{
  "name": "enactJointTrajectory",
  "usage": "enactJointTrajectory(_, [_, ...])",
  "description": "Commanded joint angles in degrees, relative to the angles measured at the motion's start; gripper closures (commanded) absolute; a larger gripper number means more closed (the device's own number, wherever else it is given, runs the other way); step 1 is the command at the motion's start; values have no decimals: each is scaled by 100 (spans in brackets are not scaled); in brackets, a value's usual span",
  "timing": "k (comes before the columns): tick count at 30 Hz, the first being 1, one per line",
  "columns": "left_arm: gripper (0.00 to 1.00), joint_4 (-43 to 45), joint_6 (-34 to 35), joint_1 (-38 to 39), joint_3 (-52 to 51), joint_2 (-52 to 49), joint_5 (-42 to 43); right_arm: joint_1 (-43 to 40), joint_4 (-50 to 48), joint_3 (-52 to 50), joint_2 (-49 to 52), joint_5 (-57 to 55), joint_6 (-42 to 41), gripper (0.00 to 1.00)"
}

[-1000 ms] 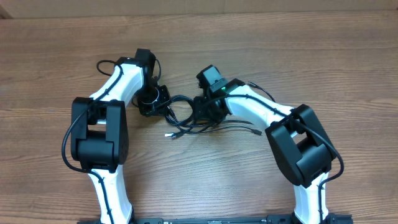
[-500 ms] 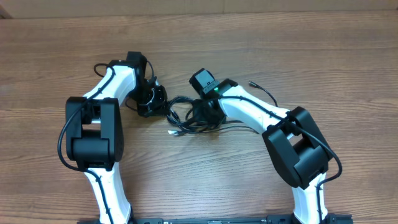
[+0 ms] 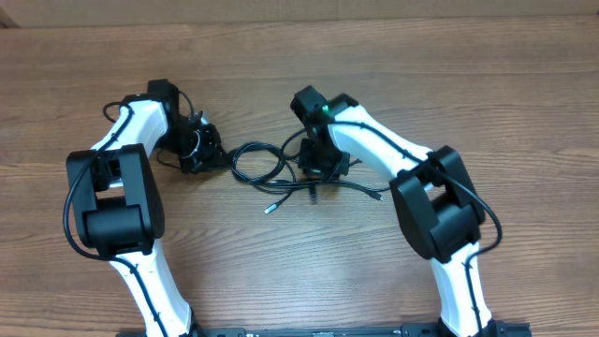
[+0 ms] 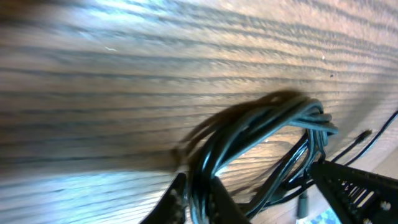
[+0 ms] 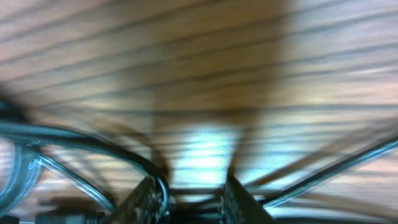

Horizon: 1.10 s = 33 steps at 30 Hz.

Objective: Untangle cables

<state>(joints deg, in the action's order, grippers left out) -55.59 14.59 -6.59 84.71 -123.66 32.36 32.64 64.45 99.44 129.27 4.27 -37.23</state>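
Little looks done: the cables (image 4: 261, 121) lie as one looped snarl in the middle of the table (image 3: 449, 75), the left gripper (image 4: 198, 196) clamped on a bunch of strands, while the right gripper (image 5: 189, 199) is too blurred to tell whether it holds anything, so the separating is all left.

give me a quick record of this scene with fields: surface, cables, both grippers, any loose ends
surface: brown wood-grain table
cables: thin black cables, looped together on the table between the two arms
left gripper: shut on a bundle of the cables
right gripper: open, low over the tangle, one strand beside a finger
loose end: silver-tipped plug end, lying free on the table beside the tangle
image quality: both wrist views blurred
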Motion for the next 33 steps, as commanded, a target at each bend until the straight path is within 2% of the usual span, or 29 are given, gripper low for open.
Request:
enactJointTrajectory(1, [80,85,-66,-181,-11,-74,-627,-367,516,319,450,-1276,166,68])
enactJointTrajectory(6, [72,111,-68,-175,-11,-74,-970,-721,498,317,455,-2625,170,69])
enactJointTrajectory(9, [67,168,-68,-175,-11,-74,-1115,-925,415,317,455,-3051,177,67])
enactJointTrajectory(11, [64,168,-68,-175,-11,-74,-1119,-1058,306,319,455,-3071,479,65])
enactJointTrajectory(15, [60,151,-70,-175,-11,-74,-1012,-1209,269,345,452,-2229,1193,59])
enactJointTrajectory(16, [54,153,-227,-166,-11,-74,-612,-1209,260,345,452,-1552,1449,59])
enactJointTrajectory(18, [49,175,-706,-138,-11,-74,-42,-1200,208,345,452,-890,1567,58])
enactJointTrajectory(21, [45,190,-885,-42,-11,-74,278,-1172,72,345,452,37,1635,58])
enactJointTrajectory(23, [45,190,-885,42,-11,-74,323,-1165,13,345,452,332,1637,58])
enactJointTrajectory(28, [56,125,-881,474,-11,-74,472,-1198,363,501,452,404,2144,58])
enactJointTrajectory(33, [49,212,-680,1176,-7,-74,114,-1209,1296,1132,452,804,2898,55])
